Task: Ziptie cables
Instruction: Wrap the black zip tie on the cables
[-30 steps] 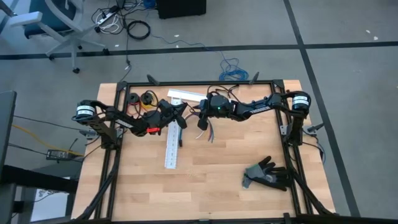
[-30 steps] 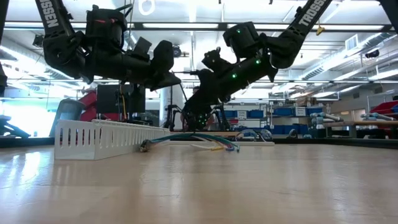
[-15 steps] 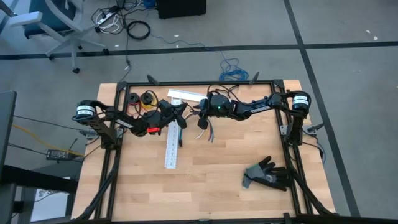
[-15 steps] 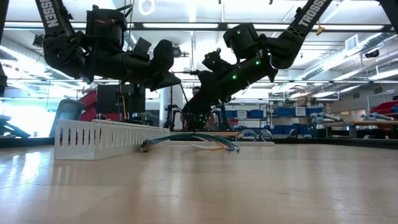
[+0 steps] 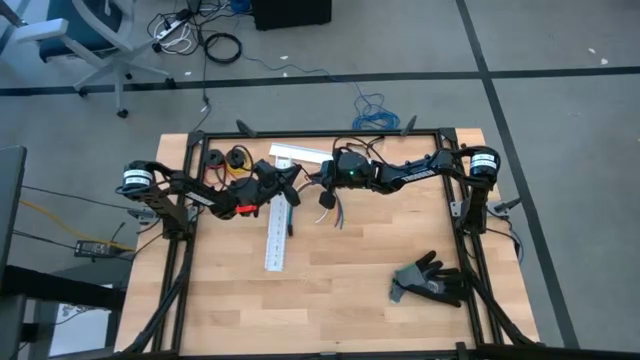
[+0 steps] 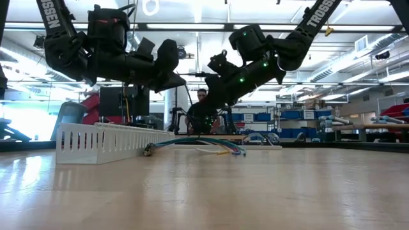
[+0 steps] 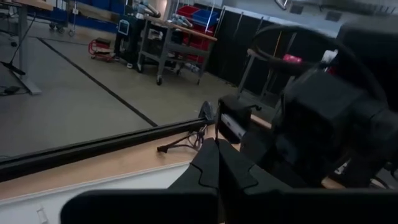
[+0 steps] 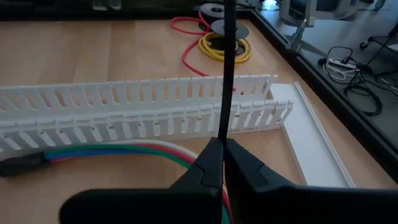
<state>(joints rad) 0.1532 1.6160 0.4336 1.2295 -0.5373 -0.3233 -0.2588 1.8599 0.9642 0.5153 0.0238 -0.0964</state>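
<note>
The ziptie (image 8: pixel 225 68) is a thin black strap held in the air between my two grippers. In the low view the ziptie (image 6: pixel 195 75) shows as a steep line. My right gripper (image 8: pixel 222 144) is shut on one end, reaching in from the table's right. My left gripper (image 5: pixel 291 190) is shut, facing it from the left. The cables (image 8: pixel 118 151), blue, green, red and white, lie on the table below, beside a white slotted duct (image 8: pixel 124 106). In the high view the cables (image 5: pixel 336 208) lie just under my right gripper (image 5: pixel 323 192). My left gripper comes level from the table's left. In the low view the strap's end (image 6: pixel 185 75) meets its shut fingertips, and its own wrist view shows the strap. My right gripper pinches the ziptie (image 8: pixel 222 132) between its two fingertips, slanting slightly down from the table's right. The strap runs straight on from the fingers, clear of the duct and cables.
A long white slotted duct (image 5: pixel 275 235) lies along the table's middle, with a white cover strip (image 5: pixel 290 153) at the far edge. Wire spools (image 5: pixel 227 157) stand at the far left. A black glove (image 5: pixel 430 280) lies near right. A person (image 6: pixel 202 105) shows beyond the table.
My right gripper has shut on the ziptie: the finger that hung down toward the cables has come up against the other. Both arms have stayed in place, and the cables have not moved.
</note>
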